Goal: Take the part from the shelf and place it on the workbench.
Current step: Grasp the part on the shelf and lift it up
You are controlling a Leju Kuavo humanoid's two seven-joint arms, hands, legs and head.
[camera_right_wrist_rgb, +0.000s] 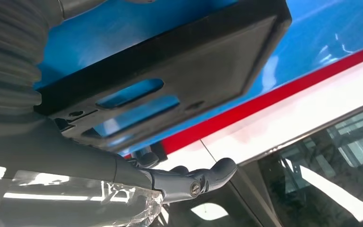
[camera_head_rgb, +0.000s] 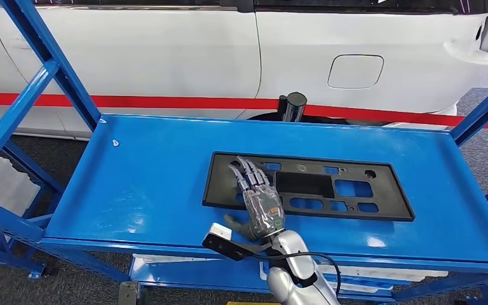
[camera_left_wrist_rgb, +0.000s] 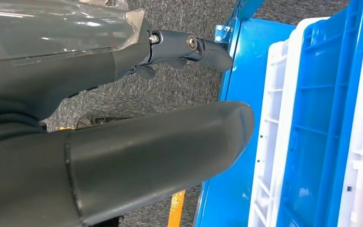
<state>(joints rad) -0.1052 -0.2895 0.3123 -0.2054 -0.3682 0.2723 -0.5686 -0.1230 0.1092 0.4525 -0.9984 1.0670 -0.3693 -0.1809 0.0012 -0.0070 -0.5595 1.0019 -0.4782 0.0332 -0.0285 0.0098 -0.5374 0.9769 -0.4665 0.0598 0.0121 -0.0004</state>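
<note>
One black plastic part [camera_head_rgb: 308, 186], a flat rectangular plate with several cut-out slots and small holes, lies on the blue metal shelf [camera_head_rgb: 152, 184] right of the frame's centre in the head view. One right hand [camera_head_rgb: 259, 200] reaches up from the lower centre of that frame, silver-grey with dark segmented fingers [camera_head_rgb: 246, 171] stretched out flat over the part's left end; its thumb [camera_head_rgb: 233, 222] sticks out toward the left, over bare shelf near the front edge. The fingers lie straight and close together, and whether they press on the part or hang just above it cannot be told; nothing is gripped. In the right wrist view the part [camera_right_wrist_rgb: 179, 80] shows matte and thick-edged, with blue showing through two slots. The left hand [camera_left_wrist_rgb: 137, 137] in its own wrist view is smooth dark grey, one thick thumb and one jointed finger [camera_left_wrist_rgb: 189, 47] extended apart, holding nothing. Beside it stand stacked ribbed plastic bins [camera_left_wrist_rgb: 321, 123], blue and white, over grey carpet [camera_left_wrist_rgb: 179, 90]. Along the top of the head view runs one glossy white car [camera_head_rgb: 241, 44] with a red stripe [camera_head_rgb: 165, 101] beneath, and one dark cylindrical post [camera_head_rgb: 292, 105] stands behind the shelf.
</note>
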